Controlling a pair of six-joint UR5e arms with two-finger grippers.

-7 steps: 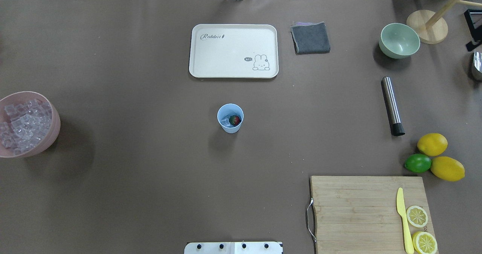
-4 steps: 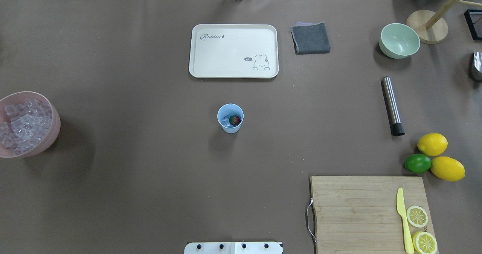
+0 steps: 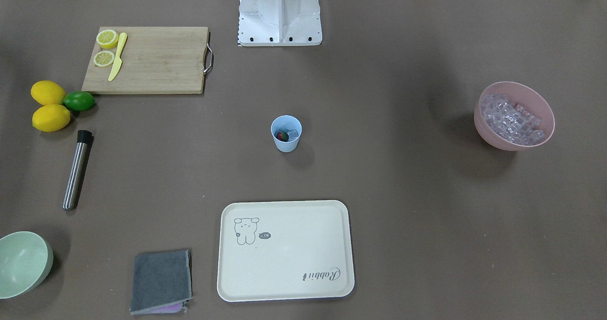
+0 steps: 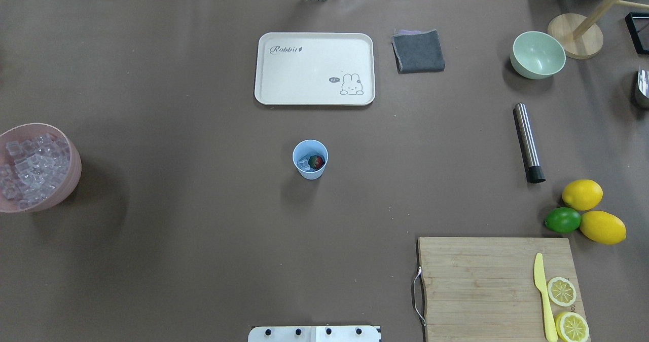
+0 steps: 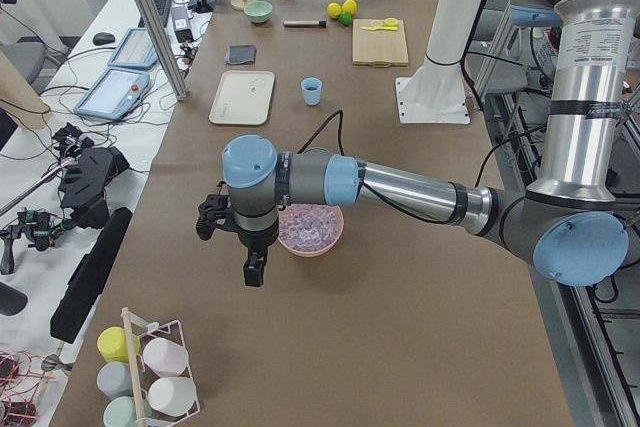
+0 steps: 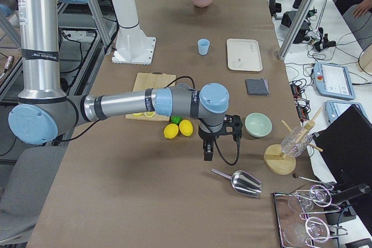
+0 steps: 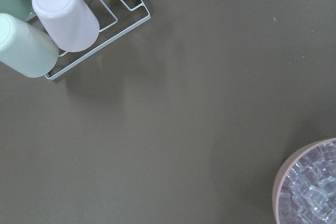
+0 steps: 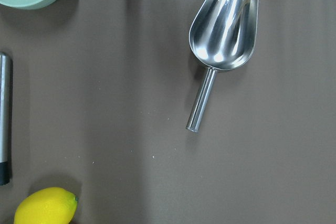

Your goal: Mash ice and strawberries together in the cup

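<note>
The light-blue cup (image 4: pixel 310 159) stands upright mid-table, also in the front view (image 3: pixel 286 133). Inside it lie the red strawberry (image 4: pixel 316 161) and a few clear ice cubes (image 4: pixel 303 162). A pink bowl (image 4: pixel 71 180) full of ice stands at the table's left edge. My left gripper (image 5: pixel 254 272) hangs beside that bowl, far from the cup. My right gripper (image 6: pixel 208 151) hangs near the lemons and green bowl at the right end. Both show only in side views, so I cannot tell whether they are open or shut. A steel muddler (image 4: pixel 528 142) lies on the right.
A cream tray (image 4: pixel 314 68) and grey cloth (image 4: pixel 418 51) lie behind the cup. A green bowl (image 4: pixel 537 54), two lemons (image 4: pixel 582 194), a lime (image 4: pixel 563 220) and a cutting board (image 4: pixel 481 286) with knife are on the right. A metal scoop (image 8: pixel 223 30) lies under the right wrist.
A dark part at the overhead view's right edge, seen a second ago, has drawn out of frame. The cup and the other objects have not moved.
</note>
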